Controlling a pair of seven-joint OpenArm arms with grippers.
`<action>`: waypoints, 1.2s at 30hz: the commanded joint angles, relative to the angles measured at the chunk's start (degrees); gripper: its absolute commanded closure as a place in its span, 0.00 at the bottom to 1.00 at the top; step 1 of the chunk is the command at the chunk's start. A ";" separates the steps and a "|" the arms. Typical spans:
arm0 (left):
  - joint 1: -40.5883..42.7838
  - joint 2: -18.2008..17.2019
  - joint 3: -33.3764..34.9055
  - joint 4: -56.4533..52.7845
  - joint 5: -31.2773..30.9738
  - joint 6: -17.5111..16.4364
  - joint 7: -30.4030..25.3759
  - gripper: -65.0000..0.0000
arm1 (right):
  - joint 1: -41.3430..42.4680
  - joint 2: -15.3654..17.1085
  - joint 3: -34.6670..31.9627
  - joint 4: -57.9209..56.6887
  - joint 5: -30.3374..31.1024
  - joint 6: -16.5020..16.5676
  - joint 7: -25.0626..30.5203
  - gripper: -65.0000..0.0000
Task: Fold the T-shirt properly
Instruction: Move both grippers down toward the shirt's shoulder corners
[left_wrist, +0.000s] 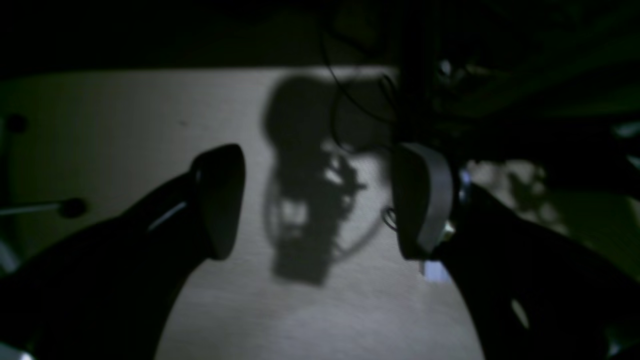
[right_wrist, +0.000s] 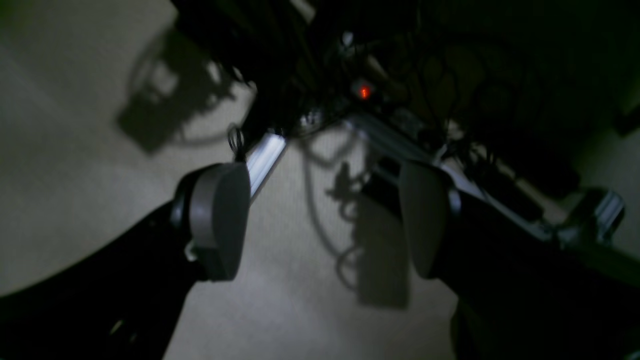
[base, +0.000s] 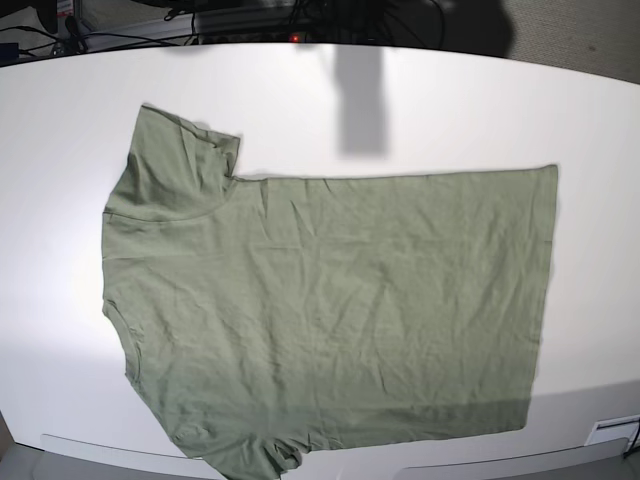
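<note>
T-shirt (base: 330, 300) flat, table (base: 450, 110) margins open

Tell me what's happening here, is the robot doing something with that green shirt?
Not yet. A green T-shirt lies spread flat and unfolded on a white table, with its neck toward the left of the base view and its hem toward the right. Neither arm shows in that view. Each wrist camera shows its own gripper, the left gripper and the right gripper, wide open, holding nothing, above the floor beyond the table's edge. The folding hasn't started.
</note>
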 joint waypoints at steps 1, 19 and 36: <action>1.99 -0.09 0.00 1.64 0.20 1.68 -0.81 0.31 | -1.09 0.46 0.02 1.27 0.07 0.15 1.29 0.28; 3.61 -0.11 0.00 12.31 4.07 18.43 -0.28 0.31 | -0.94 0.48 1.99 17.22 0.07 0.11 1.20 0.28; 3.45 -2.14 0.00 22.69 9.49 18.45 5.70 0.31 | 0.83 2.38 10.95 24.57 0.07 -0.26 1.70 0.28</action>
